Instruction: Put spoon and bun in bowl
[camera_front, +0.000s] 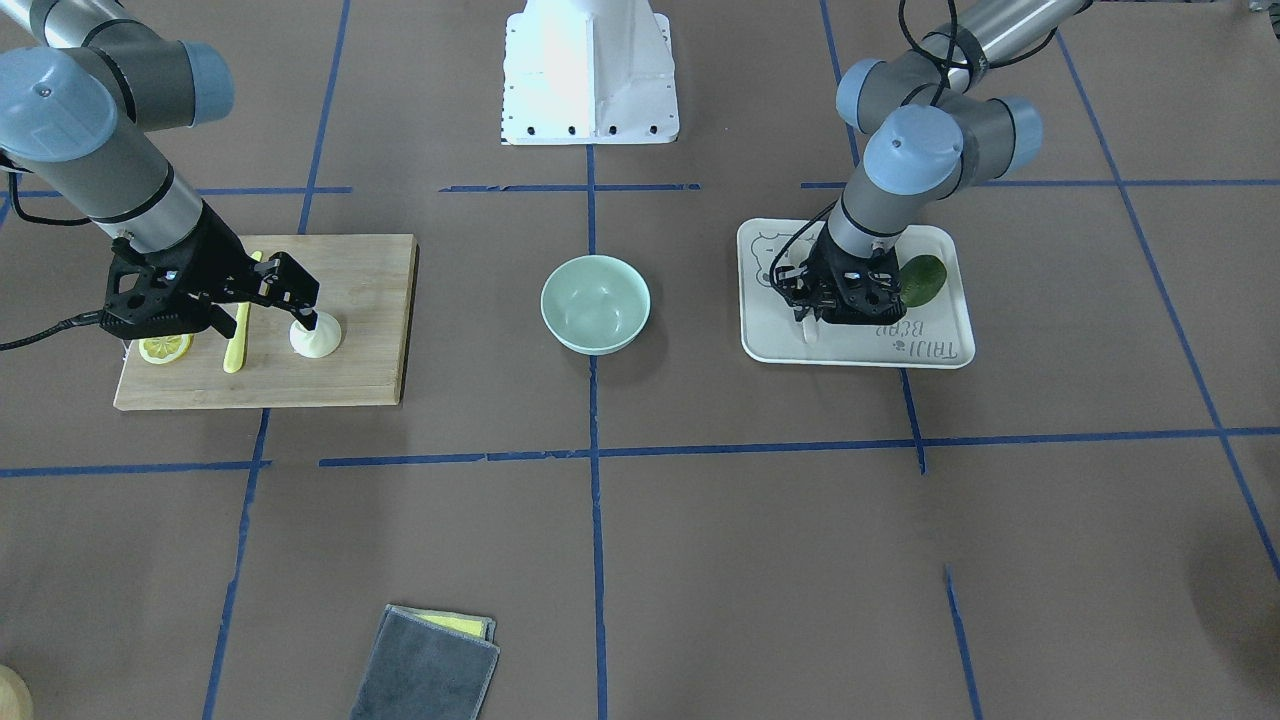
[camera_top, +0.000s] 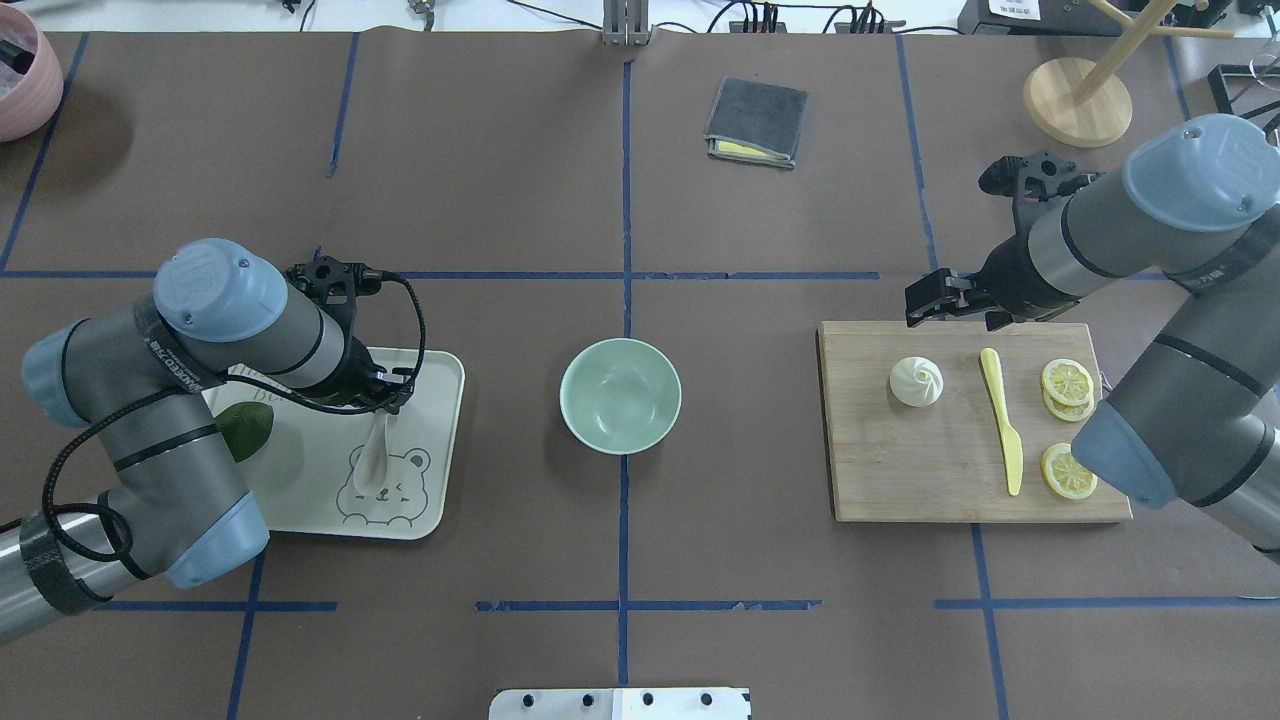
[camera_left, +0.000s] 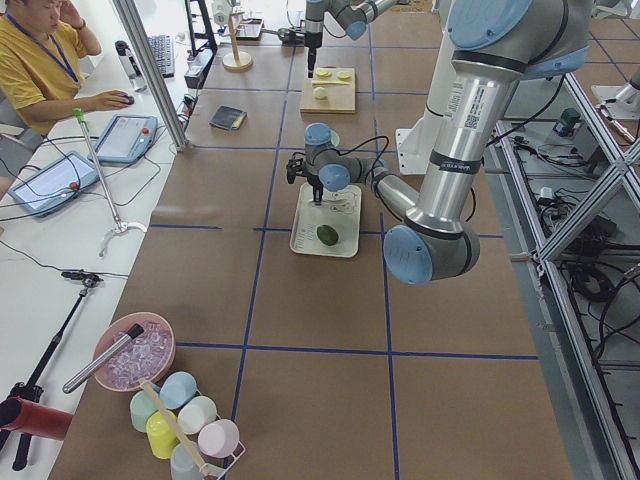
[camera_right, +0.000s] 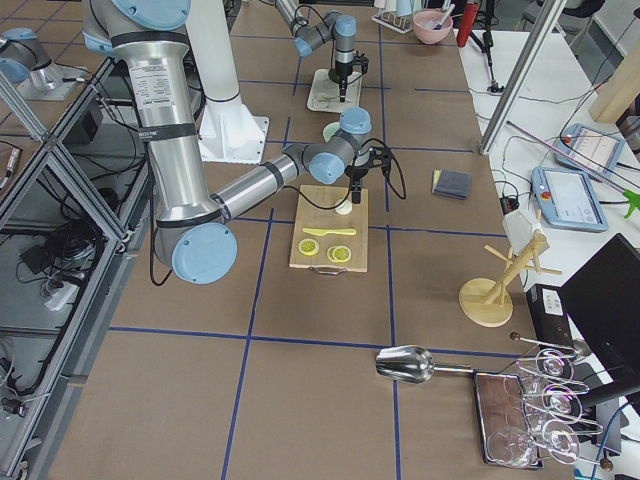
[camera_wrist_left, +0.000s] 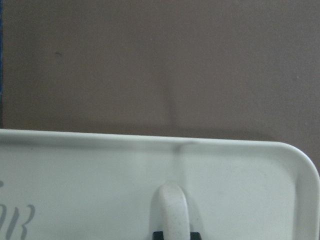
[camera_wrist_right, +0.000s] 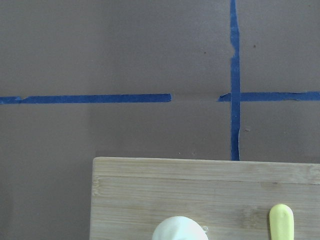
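Note:
The mint-green bowl (camera_top: 620, 395) (camera_front: 595, 303) stands empty at the table's middle. The pale spoon (camera_top: 372, 460) lies on the white tray (camera_top: 440, 440), scoop toward the robot. My left gripper (camera_top: 385, 405) (camera_front: 815, 318) is down at the spoon's handle. In the left wrist view the handle end (camera_wrist_left: 172, 210) sits tight between the black fingertips (camera_wrist_left: 158, 235). The white bun (camera_top: 916, 381) (camera_front: 316, 338) rests on the wooden board (camera_top: 920, 480). My right gripper (camera_top: 955, 310) (camera_front: 260, 320) hangs open above it. The bun shows at the bottom of the right wrist view (camera_wrist_right: 180, 229).
A yellow plastic knife (camera_top: 1001, 420) and lemon slices (camera_top: 1068, 383) lie on the board beside the bun. A dark green leaf-shaped item (camera_top: 245, 428) lies on the tray. A grey cloth (camera_top: 757, 120) lies at the far side. The robot's base (camera_front: 590, 70) stands behind the bowl.

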